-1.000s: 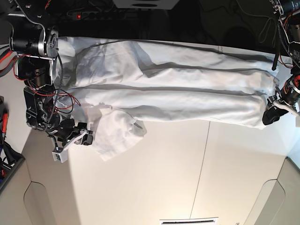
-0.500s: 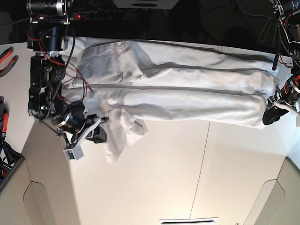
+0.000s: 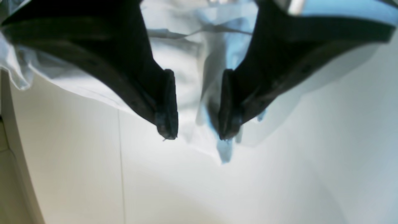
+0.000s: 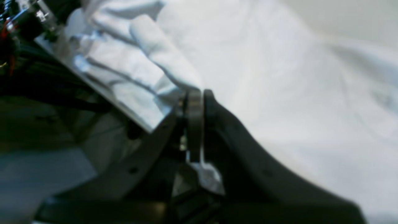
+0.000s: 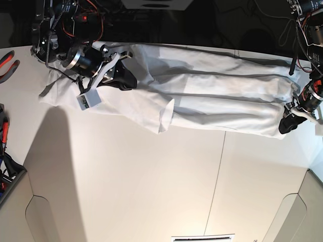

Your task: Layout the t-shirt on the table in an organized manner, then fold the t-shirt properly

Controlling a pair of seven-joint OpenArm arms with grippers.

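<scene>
**Right jaws clenched on the shirt, left jaws apart around its corner**

The right gripper (image 4: 195, 102) has its jaws pressed together, and a fold of the t-shirt (image 5: 212, 101) is pinched between them; in the right wrist view a small piece of white cloth shows below the tips. In the base view this gripper (image 5: 122, 75) lies over the left part of the shirt, near the far edge of the counter (image 5: 151, 186).

The left gripper (image 3: 196, 123) has its jaws apart, with a clear gap between the two dark fingers (image 3: 166, 102). A hanging corner of the white cloth is in this gap, but I cannot tell if the fingers touch it. In the base view this gripper (image 5: 287, 123) is at the right end of the shirt, at its near corner.

The t-shirt lies stretched from left to right along the far side of the counter, with long folds running along its length. On the left, one flap of cloth hangs toward the viewer with a pointed corner. The thin dark seam (image 5: 217, 186) crosses the bare counter below the shirt. A tool with red handles (image 5: 7, 59) lies at the left edge.
</scene>
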